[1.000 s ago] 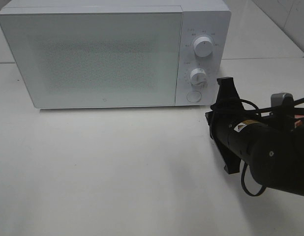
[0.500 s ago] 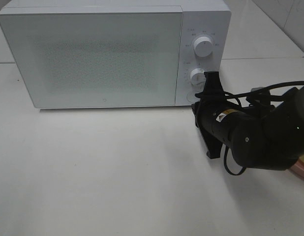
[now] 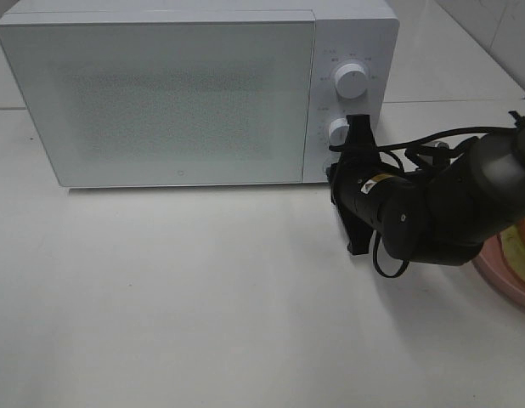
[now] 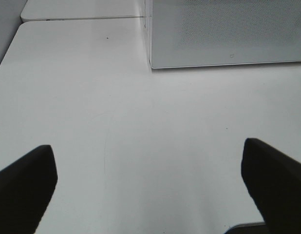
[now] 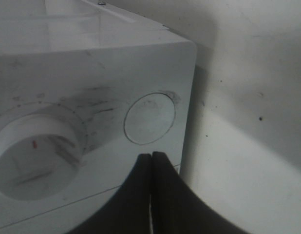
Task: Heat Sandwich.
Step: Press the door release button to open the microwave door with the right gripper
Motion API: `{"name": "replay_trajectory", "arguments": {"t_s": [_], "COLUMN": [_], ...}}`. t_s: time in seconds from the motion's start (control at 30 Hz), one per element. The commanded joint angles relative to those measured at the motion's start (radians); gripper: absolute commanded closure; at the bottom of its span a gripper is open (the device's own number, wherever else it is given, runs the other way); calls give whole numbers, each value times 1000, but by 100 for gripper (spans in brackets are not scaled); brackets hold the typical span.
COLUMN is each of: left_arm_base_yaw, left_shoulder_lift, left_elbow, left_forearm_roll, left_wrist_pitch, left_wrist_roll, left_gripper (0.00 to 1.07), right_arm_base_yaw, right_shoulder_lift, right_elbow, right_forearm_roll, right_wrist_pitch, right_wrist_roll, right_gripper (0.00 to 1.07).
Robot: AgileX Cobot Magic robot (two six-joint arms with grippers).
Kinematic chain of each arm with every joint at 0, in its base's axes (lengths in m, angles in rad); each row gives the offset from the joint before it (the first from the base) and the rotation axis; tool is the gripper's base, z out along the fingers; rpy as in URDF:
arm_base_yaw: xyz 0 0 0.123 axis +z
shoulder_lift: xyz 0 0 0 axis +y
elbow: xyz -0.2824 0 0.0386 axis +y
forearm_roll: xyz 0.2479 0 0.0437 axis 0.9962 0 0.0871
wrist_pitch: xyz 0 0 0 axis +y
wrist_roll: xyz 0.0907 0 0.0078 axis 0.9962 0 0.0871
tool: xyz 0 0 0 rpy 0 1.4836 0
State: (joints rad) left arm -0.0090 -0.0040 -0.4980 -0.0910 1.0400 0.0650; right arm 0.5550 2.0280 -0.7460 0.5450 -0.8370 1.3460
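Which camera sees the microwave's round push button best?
Right wrist view: the button sits large and clear, just past the right gripper. Exterior high: the gripper mostly covers it. Left wrist: only the microwave door shows.

Diffuse overhead light, high view: white table (image 3: pixel 160 297) and microwave (image 3: pixel 160 93) bright, slightly washed out, evenly lit; soft shadows lie below the microwave front and the black right arm (image 3: pixel 432 212), whose detail is lost. Left wrist view: table sharp, left gripper (image 4: pixel 148 148) two dark defocused shapes. Right wrist view: dim, grey, soft; panel smudges (image 5: pixel 99 97) possibly shadow, right gripper (image 5: pixel 150 195) a black blur.
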Motion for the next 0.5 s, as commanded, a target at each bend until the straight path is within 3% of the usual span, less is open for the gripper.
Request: {"name": "replay_trajectory", "arguments": {"t_s": [0.03, 0.5], "left_arm_base_yaw": [2, 2], "left_shoulder_lift": [-26, -26], "left_elbow": [3, 3], "left_forearm_roll": [0, 1], "left_wrist_pitch": [-3, -3], "left_wrist_roll": [0, 0], "left_gripper": [9, 9], "right_arm_base_yaw": [-18, -78], "right_shoulder_lift": [32, 59], "right_elbow": [-39, -118], "right_forearm_roll": [-3, -44], "right_wrist_pitch": [6, 37], "right_wrist_roll": [17, -4], "right_gripper": [107, 107]}}
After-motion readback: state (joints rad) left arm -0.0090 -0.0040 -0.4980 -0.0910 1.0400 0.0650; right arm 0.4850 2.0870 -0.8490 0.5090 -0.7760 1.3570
